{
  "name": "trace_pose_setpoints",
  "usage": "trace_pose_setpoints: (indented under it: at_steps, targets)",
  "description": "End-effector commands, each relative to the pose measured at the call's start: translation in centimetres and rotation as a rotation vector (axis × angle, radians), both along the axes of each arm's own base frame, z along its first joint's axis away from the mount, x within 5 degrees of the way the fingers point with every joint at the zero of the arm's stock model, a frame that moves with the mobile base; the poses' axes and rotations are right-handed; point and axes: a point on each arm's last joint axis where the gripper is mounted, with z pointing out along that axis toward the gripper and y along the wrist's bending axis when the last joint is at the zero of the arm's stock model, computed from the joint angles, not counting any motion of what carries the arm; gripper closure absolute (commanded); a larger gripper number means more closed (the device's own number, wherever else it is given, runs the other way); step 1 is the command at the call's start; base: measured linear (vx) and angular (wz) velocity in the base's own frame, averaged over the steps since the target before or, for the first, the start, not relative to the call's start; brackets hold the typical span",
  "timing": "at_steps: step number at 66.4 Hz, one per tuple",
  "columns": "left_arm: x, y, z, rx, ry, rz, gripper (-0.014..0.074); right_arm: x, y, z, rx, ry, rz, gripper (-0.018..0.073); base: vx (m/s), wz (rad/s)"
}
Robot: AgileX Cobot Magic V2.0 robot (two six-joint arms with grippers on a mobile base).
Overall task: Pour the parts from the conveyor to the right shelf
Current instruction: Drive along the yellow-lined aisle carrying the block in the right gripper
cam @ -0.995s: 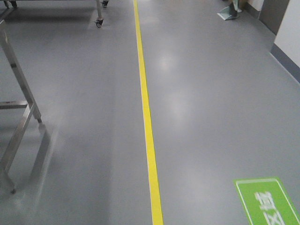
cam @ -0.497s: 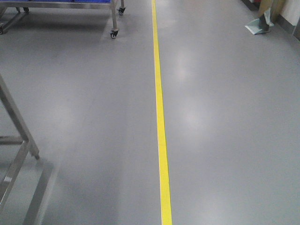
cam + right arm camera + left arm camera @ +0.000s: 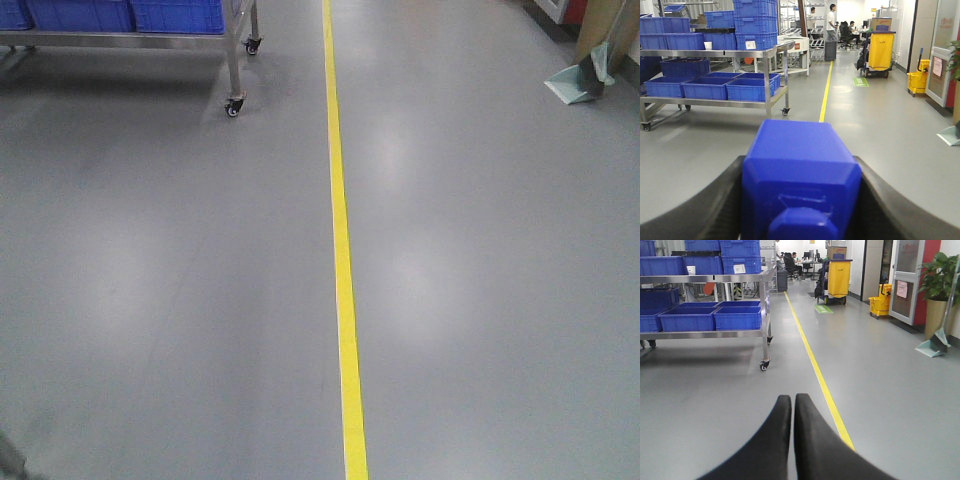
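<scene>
In the right wrist view my right gripper is shut on the part, a bright-blue plastic block with a stud facing the camera. The black fingers press on both of its sides. My left gripper is shut with nothing between its fingers and hangs over grey floor. The conveyor is out of view. A stainless-steel rack on castors carries large blue bins; it also shows as the rack at the front view's top left and the rack. I cannot tell whether it is the right shelf.
A yellow floor line runs straight ahead down the aisle. A dustpan leans at the right wall. Farther on stand a yellow cleaning cart, a yellow mop bucket and a potted plant. People are far down the aisle.
The front view has swung and advanced. The steel frame at the left has slid out of view, the green floor marking is gone, and the rack with blue bins has come in at top left.
</scene>
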Motion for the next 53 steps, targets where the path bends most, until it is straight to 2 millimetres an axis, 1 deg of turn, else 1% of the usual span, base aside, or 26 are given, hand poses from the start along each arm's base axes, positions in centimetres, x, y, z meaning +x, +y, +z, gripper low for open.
trace_pose_setpoints:
  at_steps: [1,39,53]
  targets:
    - [-0.21,-0.03,1.44,-0.021,-0.109,-0.007,0.0603,-0.02,-0.04,1.48,0.010,-0.085,-0.003,0.0564,0.86,-0.01]
    - [-0.21,-0.03,1.44,-0.021,-0.109,-0.007,0.0603,-0.02,-0.04,1.48,0.010,-0.085,-0.003,0.0564,0.85,0.07]
    - [-0.21,-0.03,1.44,-0.021,-0.109,-0.007,0.0603,-0.02,-0.04,1.48,0.010,-0.085,-0.003,0.0564,0.79,-0.03]
